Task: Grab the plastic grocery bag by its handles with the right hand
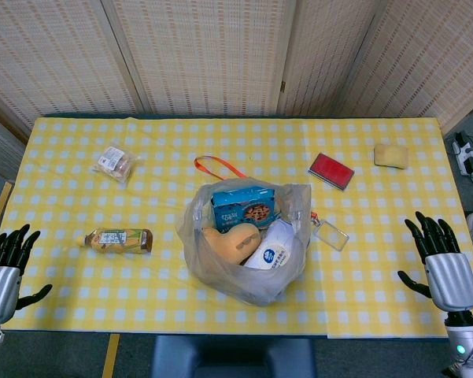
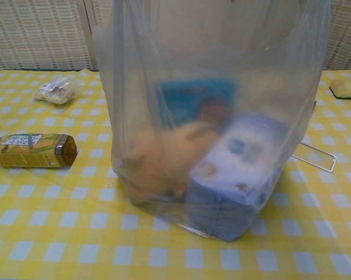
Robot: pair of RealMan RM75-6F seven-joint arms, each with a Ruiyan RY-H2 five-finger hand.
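A clear plastic grocery bag (image 1: 244, 244) stands open in the middle of the yellow checked table (image 1: 378, 228); it fills the chest view as the bag (image 2: 210, 116). Inside lie a blue cookie box (image 1: 244, 208), a tan bread piece (image 1: 230, 241) and a white-blue pack (image 1: 271, 252). Its handles rise at the left rim (image 1: 197, 209) and the right rim (image 1: 301, 206). My right hand (image 1: 441, 264) hovers at the table's right front edge, fingers spread, holding nothing, far from the bag. My left hand (image 1: 6, 264) hangs open at the left front edge.
A drink bottle (image 1: 118, 240) lies left of the bag, a wrapped snack (image 1: 115, 162) further back. An orange strap (image 1: 218, 167) lies behind the bag. A red case (image 1: 330, 171), a yellow sponge (image 1: 391, 155) and a clear card holder (image 1: 330, 234) sit to the right.
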